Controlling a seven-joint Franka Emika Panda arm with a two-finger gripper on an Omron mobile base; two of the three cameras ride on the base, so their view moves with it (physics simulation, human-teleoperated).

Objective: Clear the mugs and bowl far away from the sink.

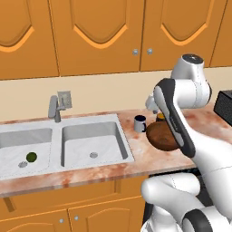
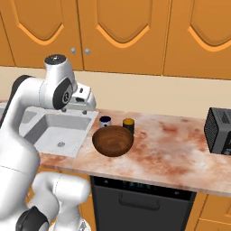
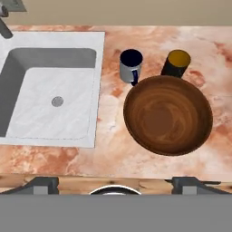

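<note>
the gripper point(image 2: 82, 103) hangs high above the counter point(image 2: 171, 140) with its jaws spread wide and nothing between them, near the sink's right edge. in the hand view its finger tips point(image 3: 45, 186) stand well apart at the bottom, with only bare counter edge between them.

the things to be cleared sit bunched together just right of the sink point(image 3: 50, 90). the grey-white mug point(image 3: 131, 65) stands nearest the basin, upright, its navy handle turned toward the bowl. the black mug point(image 3: 176, 63) with the orange inside stands beside it, just behind the bowl's rim. the wooden bowl point(image 3: 168, 114) lies in front of both, close enough that the rims look nearly touching (from this height i cannot tell whether they actually meet).

the crowding is the main risk. coming down on either mug, an open finger could catch the bowl's rim or the other mug and tip it or shove it toward the basin. the bowl is wide and glossy, so a grip on its rim may slip or let it swing. dragging anything leftward would be the wrong way, into the sink.

count: two mugs, one bowl, one double-basin sink with one faucet point(image 1: 54, 108), one small dark round thing point(image 1: 31, 157) in the left basin, and one black appliance point(image 2: 220, 131) far right on the counter.
</note>
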